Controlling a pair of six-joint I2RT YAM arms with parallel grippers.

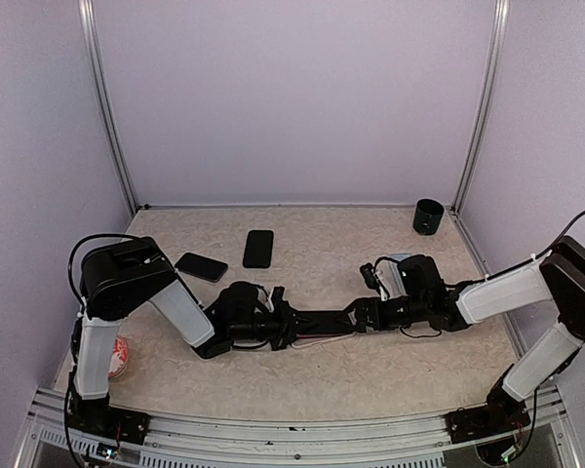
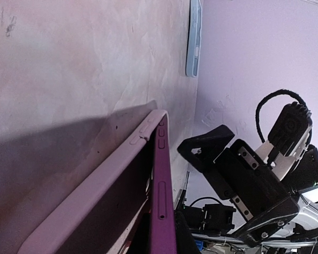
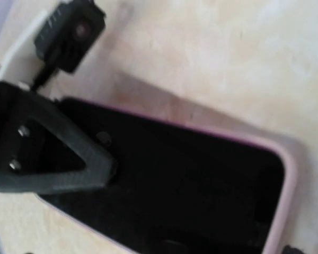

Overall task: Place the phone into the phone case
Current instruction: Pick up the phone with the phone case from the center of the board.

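**Phone (image 3: pixel 164 174) sits only partly in the pink phone case (image 2: pixel 95 185), held between the arms at mid-table (image 1: pixel 370 380)**
Left end effector (image 1: pixel 281 317) is clamped on the phone's end. Right end effector (image 1: pixel 356 314) stands wide apart at the other end, seemingly not gripping. The case looks soft and bendy, the phone stiff, light and slick, so hold the long edges and press the corners home.
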